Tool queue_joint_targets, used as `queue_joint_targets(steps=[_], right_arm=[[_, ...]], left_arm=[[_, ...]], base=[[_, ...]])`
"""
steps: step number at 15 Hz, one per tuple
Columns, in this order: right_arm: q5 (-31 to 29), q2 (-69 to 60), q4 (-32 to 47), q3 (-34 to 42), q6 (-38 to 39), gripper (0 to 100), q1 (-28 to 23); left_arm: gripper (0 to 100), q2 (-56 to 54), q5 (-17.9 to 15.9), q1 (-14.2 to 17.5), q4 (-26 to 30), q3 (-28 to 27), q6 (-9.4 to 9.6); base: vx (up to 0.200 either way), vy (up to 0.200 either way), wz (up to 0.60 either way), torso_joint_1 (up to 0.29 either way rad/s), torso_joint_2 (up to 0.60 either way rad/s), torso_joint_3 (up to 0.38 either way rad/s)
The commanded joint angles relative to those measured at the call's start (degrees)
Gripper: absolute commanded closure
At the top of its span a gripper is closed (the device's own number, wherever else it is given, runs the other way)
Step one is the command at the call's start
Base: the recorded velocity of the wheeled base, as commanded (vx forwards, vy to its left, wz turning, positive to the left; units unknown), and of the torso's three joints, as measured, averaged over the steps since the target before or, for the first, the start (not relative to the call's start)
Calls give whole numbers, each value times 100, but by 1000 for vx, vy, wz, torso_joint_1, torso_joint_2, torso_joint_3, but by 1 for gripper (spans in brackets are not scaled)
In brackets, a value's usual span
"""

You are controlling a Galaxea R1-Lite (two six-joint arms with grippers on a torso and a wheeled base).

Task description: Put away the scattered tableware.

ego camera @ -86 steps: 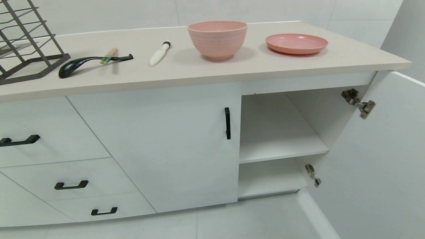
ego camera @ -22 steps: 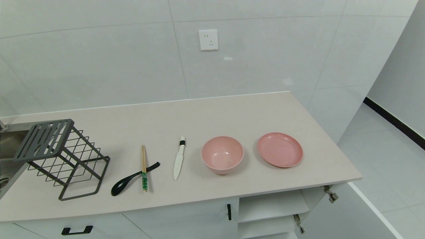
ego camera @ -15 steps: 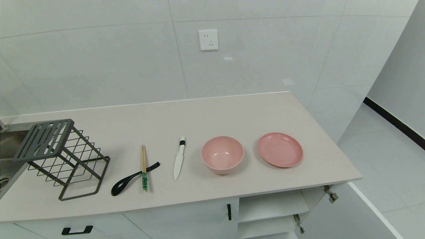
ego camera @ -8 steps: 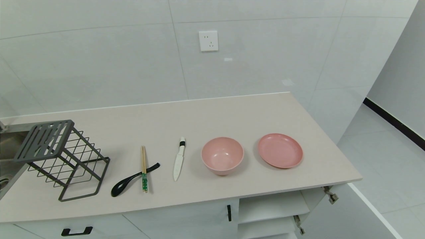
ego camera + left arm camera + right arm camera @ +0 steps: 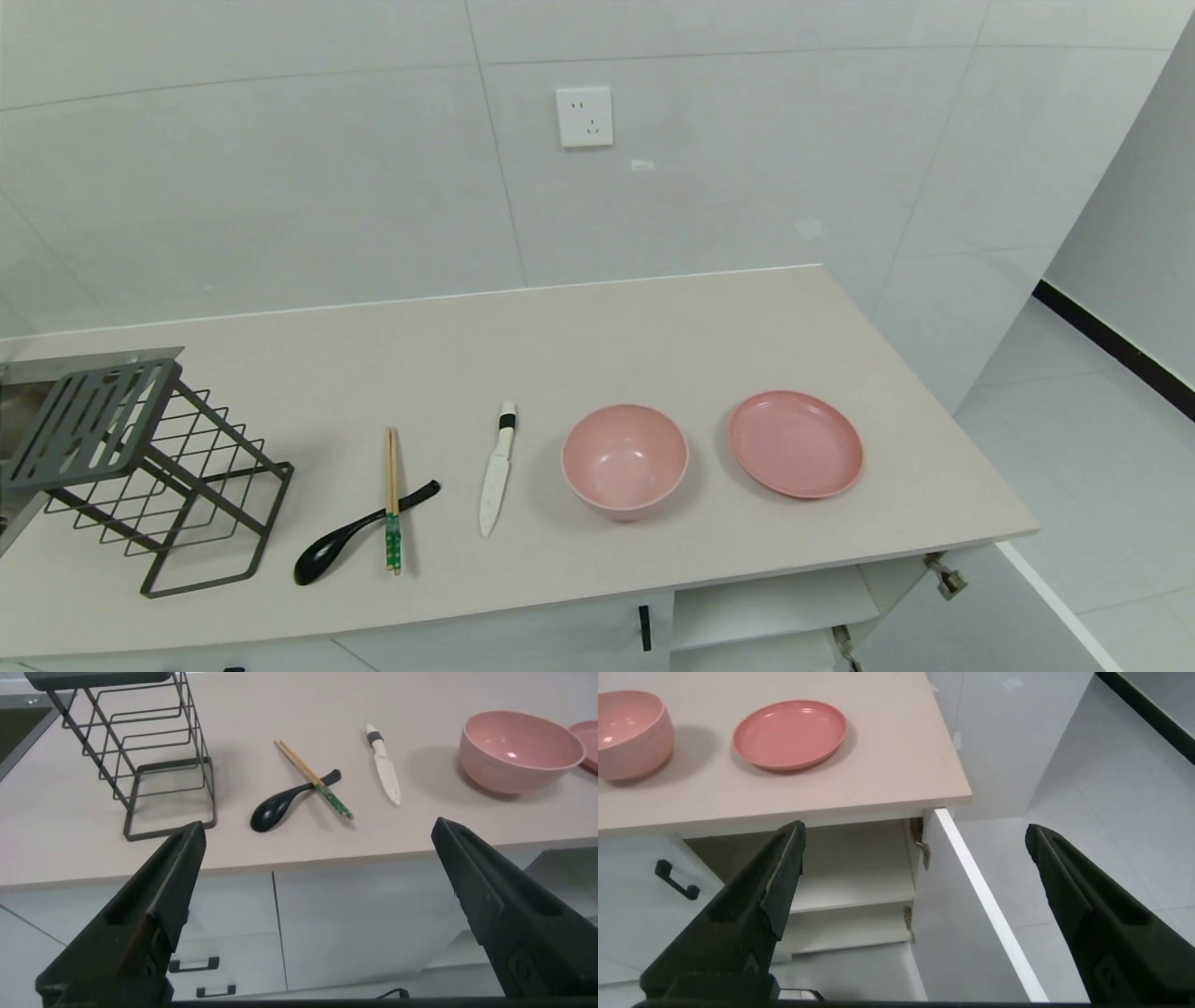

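A row of tableware lies on the beige counter (image 5: 653, 345): a black spoon (image 5: 350, 537), a pair of chopsticks (image 5: 392, 499) resting across its handle, a white knife (image 5: 496, 469), a pink bowl (image 5: 624, 459) and a pink plate (image 5: 795, 442). My left gripper (image 5: 318, 833) stands open in front of the counter's edge, facing the spoon (image 5: 280, 807), chopsticks (image 5: 313, 765) and knife (image 5: 384, 754). My right gripper (image 5: 915, 838) stands open in front of the counter's right end, with the plate (image 5: 790, 734) and bowl (image 5: 631, 723) beyond it. Neither gripper holds anything.
A dark wire rack (image 5: 121, 467) stands at the counter's left end beside a sink. Below the plate the cabinet (image 5: 850, 873) stands open with two shelves, its door (image 5: 980, 905) swung out to the right. A black handle (image 5: 644, 627) marks the shut door beside it.
The head camera rose from cabinet level to above the counter, then shifted a little in the last half second. The tableware has not moved.
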Motion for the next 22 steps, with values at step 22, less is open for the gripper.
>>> queue_joint_targets(steps=[22], right_arm=[[1250,2996,-1864,-1098,-256,0,984]], left_arm=[[0,7,8,1,-11,0,-44]], base=[[0,0,0,0,0,0]])
